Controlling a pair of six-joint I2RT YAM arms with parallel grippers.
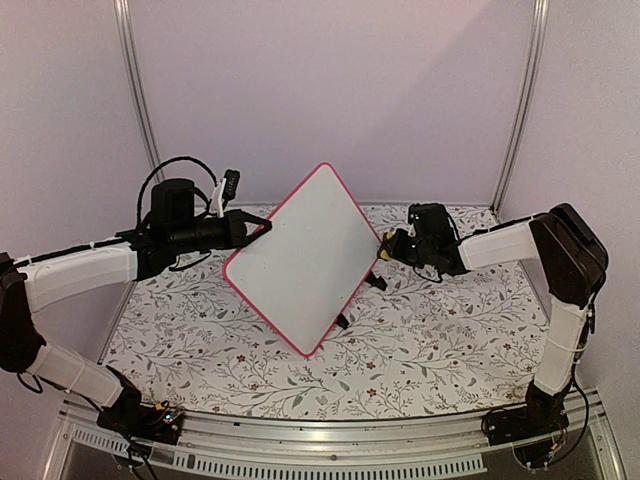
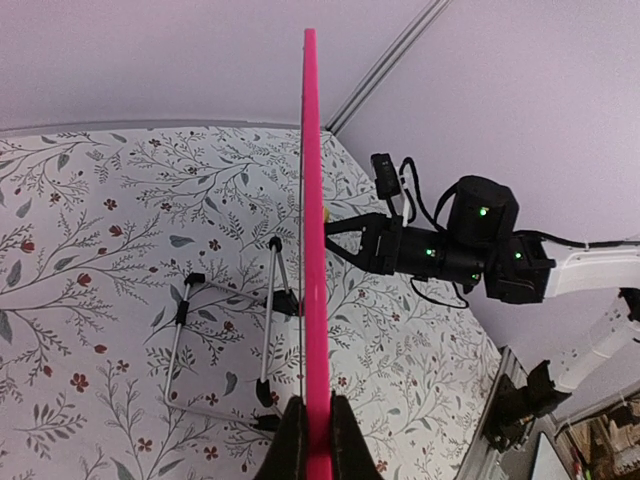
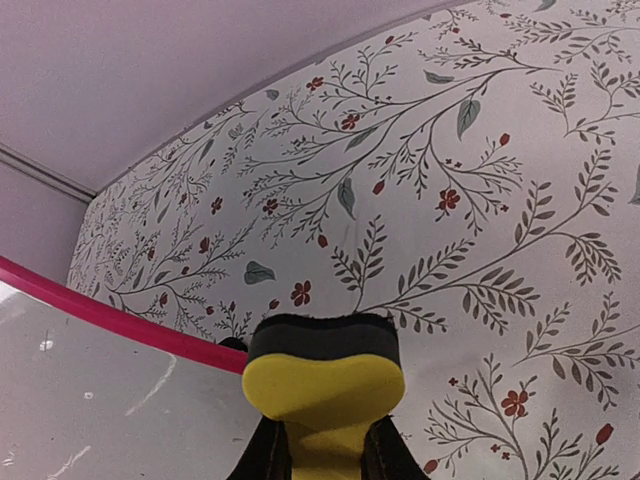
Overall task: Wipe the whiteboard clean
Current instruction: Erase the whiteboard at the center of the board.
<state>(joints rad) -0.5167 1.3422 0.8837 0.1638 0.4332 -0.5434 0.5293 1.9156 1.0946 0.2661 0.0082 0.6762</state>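
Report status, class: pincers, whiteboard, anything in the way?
Left pincer shut on whiteboard rim, board tilted up. Right pincer shut on eraser, at opposite rim. Nothing between eraser and board.

- tablecloth (image 1: 430, 340), white with grey leafy sprigs and tiny red flowers, spread over the whole table
- pale lilac walls (image 1: 330, 90) at the back and both sides
- metal posts in the back corners, one left (image 1: 137, 90), one right (image 1: 522, 100)
- slotted aluminium rail (image 1: 330, 425) along the near edge
- yellow eraser block (image 3: 322, 385) with a dark layer on its back
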